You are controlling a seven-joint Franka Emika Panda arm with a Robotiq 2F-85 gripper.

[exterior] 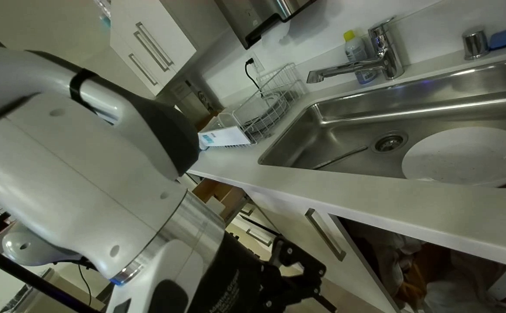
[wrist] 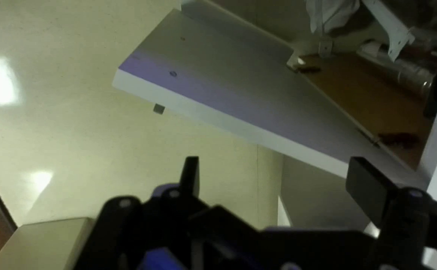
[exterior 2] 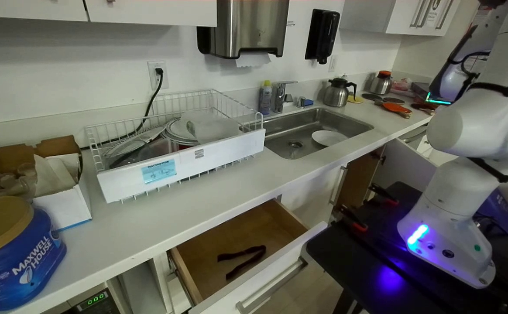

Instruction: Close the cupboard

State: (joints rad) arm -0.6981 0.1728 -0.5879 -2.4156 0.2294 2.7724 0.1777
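The cupboard is the white base cabinet under the sink; its dark opening with brownish contents [exterior: 435, 269] shows in an exterior view. A flat white door with a silver bar handle [exterior: 324, 234] is shut beside the opening. Another door [exterior 2: 404, 168] stands swung outward in an exterior view. The wrist view shows an open door [wrist: 233, 86] with the cupboard's interior [wrist: 372, 97] behind it. My gripper [wrist: 276, 176] is open and empty, its fingers wide apart at the near edge of this door. The right fingertip overlaps the door's edge; contact is unclear. The gripper also shows low in an exterior view [exterior: 309, 280].
An open drawer [exterior 2: 245, 244] with a black strap inside juts out beside the cupboard. The white countertop [exterior: 279, 174] overhangs it, with a steel sink [exterior: 344, 148] and a dish rack [exterior 2: 180, 152]. A black stand [exterior 2: 367, 261] carries the arm.
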